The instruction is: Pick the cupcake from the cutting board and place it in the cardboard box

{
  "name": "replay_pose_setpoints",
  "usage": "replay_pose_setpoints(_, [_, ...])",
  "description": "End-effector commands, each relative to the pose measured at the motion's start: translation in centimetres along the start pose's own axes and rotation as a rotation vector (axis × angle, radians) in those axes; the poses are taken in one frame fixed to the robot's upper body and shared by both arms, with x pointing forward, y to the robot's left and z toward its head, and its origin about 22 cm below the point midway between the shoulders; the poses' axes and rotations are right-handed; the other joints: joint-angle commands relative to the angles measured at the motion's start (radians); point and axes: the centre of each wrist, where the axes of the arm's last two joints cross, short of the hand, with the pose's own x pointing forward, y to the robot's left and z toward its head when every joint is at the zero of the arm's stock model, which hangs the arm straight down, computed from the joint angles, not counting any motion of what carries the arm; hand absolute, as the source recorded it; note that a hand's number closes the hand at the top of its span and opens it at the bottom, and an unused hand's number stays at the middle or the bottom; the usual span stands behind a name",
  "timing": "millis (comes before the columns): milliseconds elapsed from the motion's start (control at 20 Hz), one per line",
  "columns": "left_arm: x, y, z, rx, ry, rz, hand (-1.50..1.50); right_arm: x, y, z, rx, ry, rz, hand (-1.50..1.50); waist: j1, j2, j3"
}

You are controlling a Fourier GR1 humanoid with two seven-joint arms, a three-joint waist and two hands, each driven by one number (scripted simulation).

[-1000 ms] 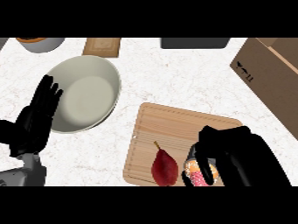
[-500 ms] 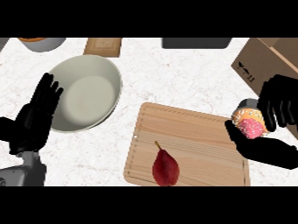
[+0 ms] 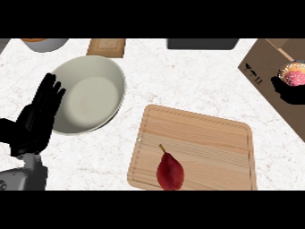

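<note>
Right hand (image 3: 298,94) curled round your cupcake (image 3: 296,77), frosting facing up, over the cardboard box (image 3: 273,76) at right; white marbled surface (image 3: 181,80).

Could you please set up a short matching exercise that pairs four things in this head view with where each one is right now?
Things:
1. cupcake
2. red pear
3. plate
4. left hand

Places:
A. lying on the cutting board, near its front edge
B. held in the right hand at the cardboard box
C. open and resting beside the plate, at the view's left
D. on the counter, left of the cutting board

Pairs: 1-B, 2-A, 3-D, 4-C
</note>
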Motion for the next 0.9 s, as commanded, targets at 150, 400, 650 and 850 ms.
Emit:
replay_pose_setpoints(150, [-0.9,-0.5,-2.1,0.009,0.016,0.014,0.00,-4.7,1.7,-4.4,-0.020,0.031,0.126,1.50,0.000,0.002,0.000])
replay_pose_setpoints(400, [-1.2,0.6,-1.2,0.006,0.006,-0.013,0.00,-9.3,4.2,-5.7,0.024,0.029,0.202,1.50,0.007,0.005,0.000])
replay_pose_setpoints(650, [0.1,-0.4,-1.1,-0.022,-0.008,0.009,0.00,-11.8,4.7,-6.0,0.304,0.137,0.461,1.50,0.020,0.008,-0.001])
replay_pose_setpoints(850, [-0.9,-1.4,0.6,-0.040,-0.018,0.007,0.00,-15.1,5.3,-6.6,0.430,0.236,0.393,-1.50,0.039,0.010,0.001])
